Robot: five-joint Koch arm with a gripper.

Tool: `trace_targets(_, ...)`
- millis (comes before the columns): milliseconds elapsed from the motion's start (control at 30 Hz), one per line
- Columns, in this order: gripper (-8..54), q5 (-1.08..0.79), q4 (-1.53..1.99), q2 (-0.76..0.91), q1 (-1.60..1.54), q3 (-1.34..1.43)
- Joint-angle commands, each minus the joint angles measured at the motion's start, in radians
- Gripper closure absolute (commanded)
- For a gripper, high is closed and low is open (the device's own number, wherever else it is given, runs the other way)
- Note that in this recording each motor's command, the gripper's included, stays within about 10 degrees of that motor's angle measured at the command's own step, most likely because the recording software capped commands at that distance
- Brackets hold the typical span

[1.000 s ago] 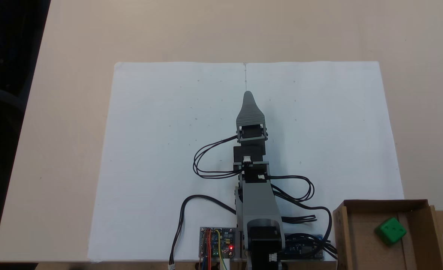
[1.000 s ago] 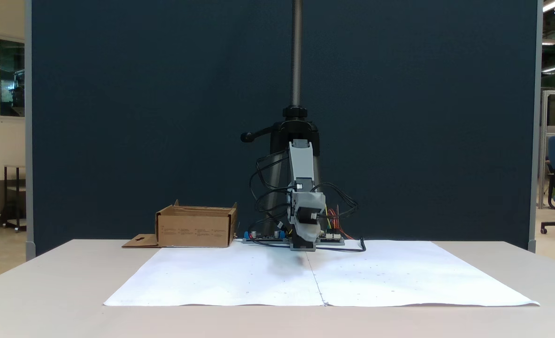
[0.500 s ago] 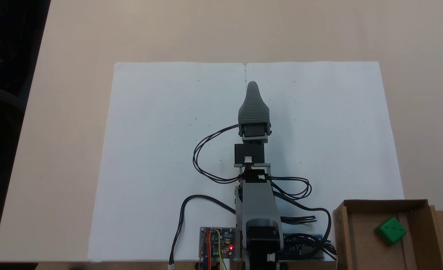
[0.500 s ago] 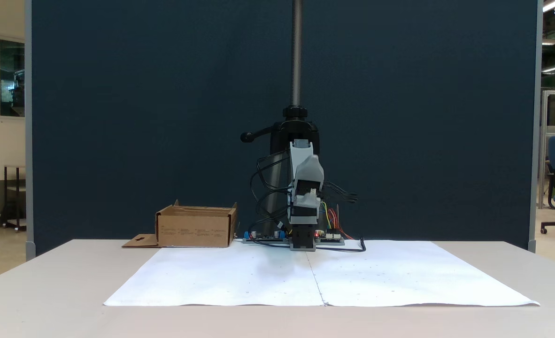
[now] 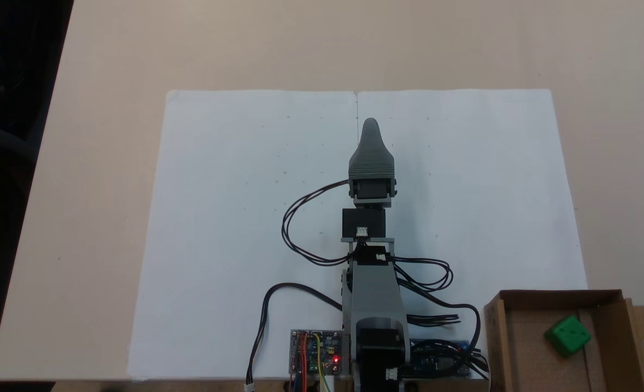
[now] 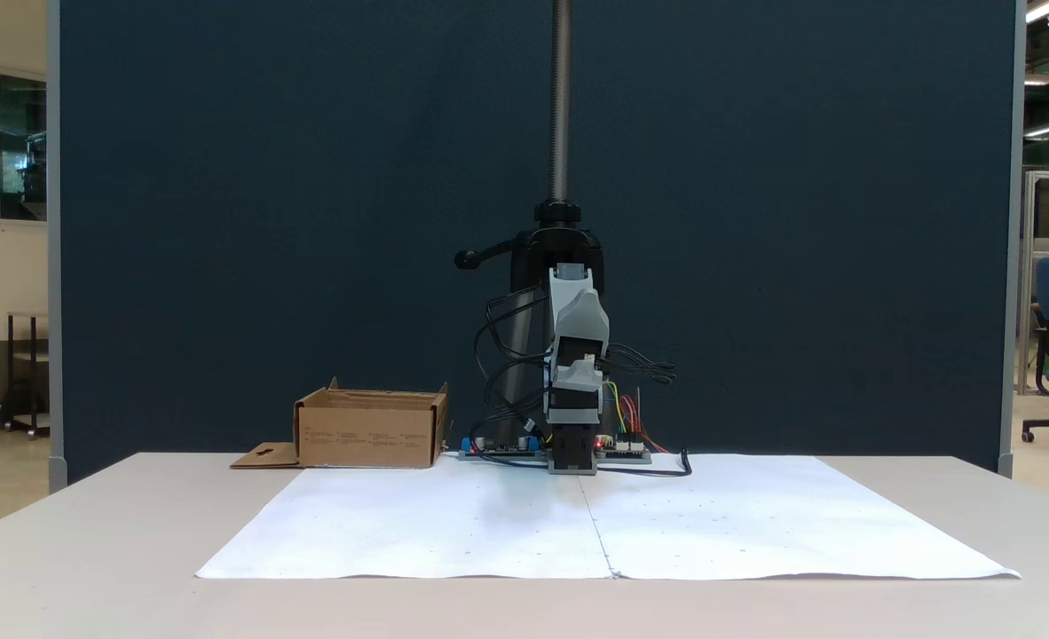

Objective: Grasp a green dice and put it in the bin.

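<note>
In a fixed view, nearest the arm's base, the green dice (image 5: 568, 336) already lies inside the bin (image 5: 497, 337), so the task looks done, while farther out the gripper (image 5: 370, 123) hangs above the worktop's white paper (image 5: 235, 218), jaws stacked, state untellable.

Grey printed arm (image 5: 375, 296) with black servo blocks, ribbed tapered gripper (image 5: 371, 122), looping black cables (image 5: 300, 228), red-lit circuit board (image 5: 316, 359).
</note>
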Motion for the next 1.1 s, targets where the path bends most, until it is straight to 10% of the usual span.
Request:
trace_targets(0, 1.0, -0.005, -0.066, 0.114, 0.014, 0.066)
trace_targets(1067, 1.0, 0.041, -0.078, 0.117, 0.018, 0.067)
